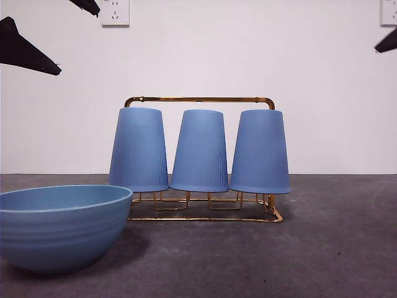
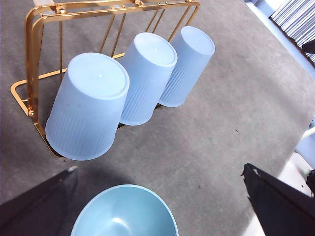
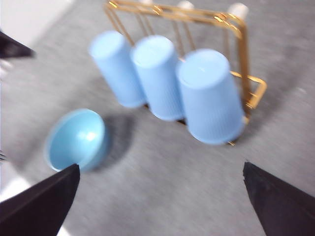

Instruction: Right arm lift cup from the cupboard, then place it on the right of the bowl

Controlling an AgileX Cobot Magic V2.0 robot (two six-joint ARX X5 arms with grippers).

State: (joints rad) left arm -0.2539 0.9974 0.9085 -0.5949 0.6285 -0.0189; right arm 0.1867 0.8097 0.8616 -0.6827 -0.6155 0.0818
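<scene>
Three alike ribbed blue cups stand upside down on the gold wire cupboard point(image 1: 198, 99): left point(image 1: 139, 150), middle point(image 1: 199, 152), right point(image 1: 260, 152). The teal bowl point(image 1: 59, 226) sits on the table in front of the rack, at the left. My right gripper point(image 3: 161, 166) is open and empty, high above the table, with the right cup point(image 3: 210, 96) nearest it; it shows as a black tip point(image 1: 388, 41). My left gripper point(image 2: 159, 169) is open and empty, high over the bowl point(image 2: 125, 214); it shows as black tips point(image 1: 79, 42). The right wrist view is blurred.
A white wall with two sockets point(image 1: 115, 11) point(image 1: 389, 11) stands behind the dark grey table point(image 1: 335, 248). The table's edge point(image 2: 295, 147) runs close past the left gripper's side. Bare tabletop lies to the right of the bowl point(image 3: 78, 137).
</scene>
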